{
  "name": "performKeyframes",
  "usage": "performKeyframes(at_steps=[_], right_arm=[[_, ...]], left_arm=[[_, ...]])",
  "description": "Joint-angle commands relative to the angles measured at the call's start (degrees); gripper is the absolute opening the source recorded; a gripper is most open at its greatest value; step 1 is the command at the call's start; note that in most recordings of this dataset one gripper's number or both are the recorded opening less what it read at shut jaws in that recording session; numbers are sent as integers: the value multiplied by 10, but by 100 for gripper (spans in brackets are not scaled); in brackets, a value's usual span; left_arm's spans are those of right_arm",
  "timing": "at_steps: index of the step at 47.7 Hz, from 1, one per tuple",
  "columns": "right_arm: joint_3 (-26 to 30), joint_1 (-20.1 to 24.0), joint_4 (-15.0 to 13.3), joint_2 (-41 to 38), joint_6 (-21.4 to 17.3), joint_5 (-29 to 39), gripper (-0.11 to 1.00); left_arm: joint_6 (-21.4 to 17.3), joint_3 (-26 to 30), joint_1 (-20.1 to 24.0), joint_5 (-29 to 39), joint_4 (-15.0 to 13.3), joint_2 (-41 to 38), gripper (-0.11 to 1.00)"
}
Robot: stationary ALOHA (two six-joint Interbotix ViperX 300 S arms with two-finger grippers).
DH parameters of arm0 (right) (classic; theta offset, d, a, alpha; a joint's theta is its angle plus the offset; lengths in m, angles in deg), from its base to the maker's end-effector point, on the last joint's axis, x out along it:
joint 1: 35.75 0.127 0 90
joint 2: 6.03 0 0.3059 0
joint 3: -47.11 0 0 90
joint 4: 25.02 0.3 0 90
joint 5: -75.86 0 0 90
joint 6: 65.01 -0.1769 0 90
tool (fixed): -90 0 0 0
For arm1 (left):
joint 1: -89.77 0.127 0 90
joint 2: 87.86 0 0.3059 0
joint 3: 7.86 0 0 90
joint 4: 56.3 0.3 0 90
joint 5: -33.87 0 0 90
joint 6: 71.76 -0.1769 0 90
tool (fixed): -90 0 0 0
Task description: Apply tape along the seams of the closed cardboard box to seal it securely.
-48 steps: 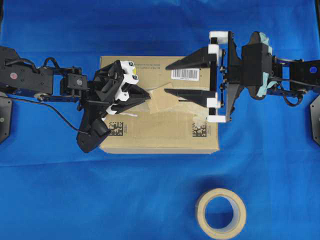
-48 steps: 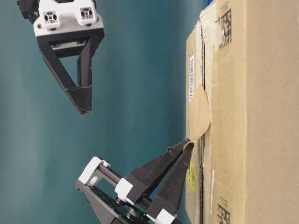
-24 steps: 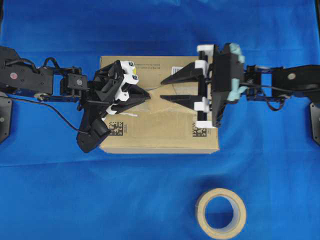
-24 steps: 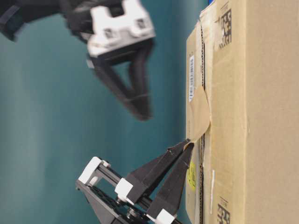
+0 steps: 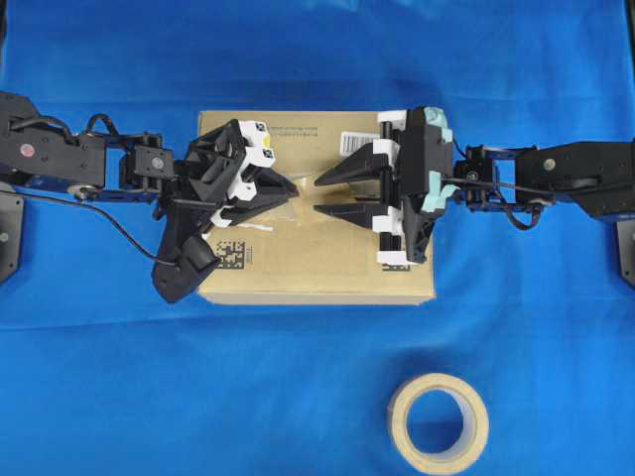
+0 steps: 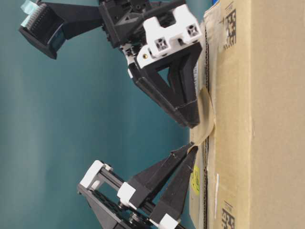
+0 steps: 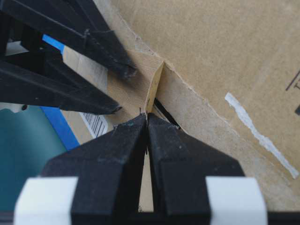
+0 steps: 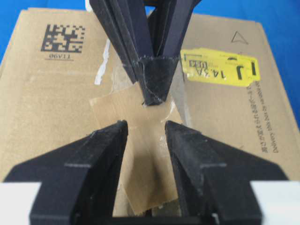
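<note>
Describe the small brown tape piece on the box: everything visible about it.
The tape is a small, roughly square, tan-brown, paper-like piece lying over the seam on top of the cardboard box. One edge is lifted, pinched by the shut left gripper. The open right gripper straddles its flat part, fingertips at its surface; contact is unclear.

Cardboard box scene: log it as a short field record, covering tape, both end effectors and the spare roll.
cardboard box: closed, on blue cloth
tape: tan square lying over the seams, one edge lifted
left end effector: shut on the lifted tape edge
right end effector: open, fingertips over the tape, contact unclear
tape roll: on cloth, apart from box
</note>
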Motion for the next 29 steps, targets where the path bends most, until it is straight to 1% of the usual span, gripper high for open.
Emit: performKeyframes(at_steps=[1, 7, 20, 29], right_arm=[[5, -3, 3, 2, -3, -7, 41], [5, -11, 18, -10, -3, -8, 41], [4, -13, 17, -23, -2, -2, 41], [4, -12, 18, -23, -2, 18, 41]], left_arm=[[2, 8, -3, -2, -2, 4, 0], [2, 8, -2, 0, -2, 4, 0], [-4, 10, -2, 7, -2, 4, 0], [-9, 15, -2, 7, -2, 4, 0]])
